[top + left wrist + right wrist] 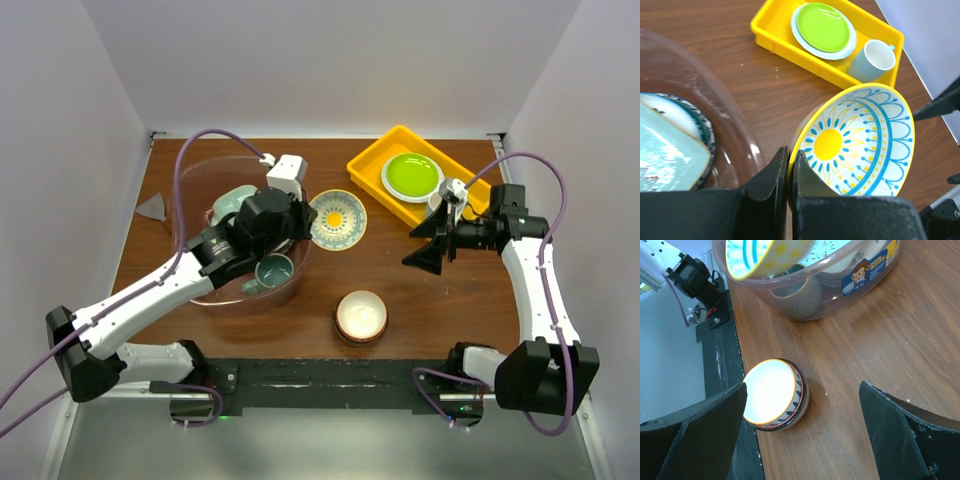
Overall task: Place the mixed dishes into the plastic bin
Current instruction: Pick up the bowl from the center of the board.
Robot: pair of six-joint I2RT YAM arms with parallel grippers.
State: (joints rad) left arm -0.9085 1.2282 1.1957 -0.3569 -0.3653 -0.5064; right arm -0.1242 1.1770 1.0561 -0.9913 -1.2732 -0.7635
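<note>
Yellow-rimmed plate [855,145] held just right of the plastic bin [190,175].
The left gripper [789,165] pinches its rim tight. A teal mug [273,270] and mint dish [232,203] lie inside the bin. A stack of small bowls [772,392] sits outside, right of the bin, and so does the wide-open right gripper [801,410].

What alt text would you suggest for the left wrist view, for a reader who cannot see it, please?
The left gripper pinches the rim of a yellow-and-blue sun-patterned bowl. The clear plastic bin lies left; behind, a yellow tray holds a lime-green plate and a white cup.
</note>
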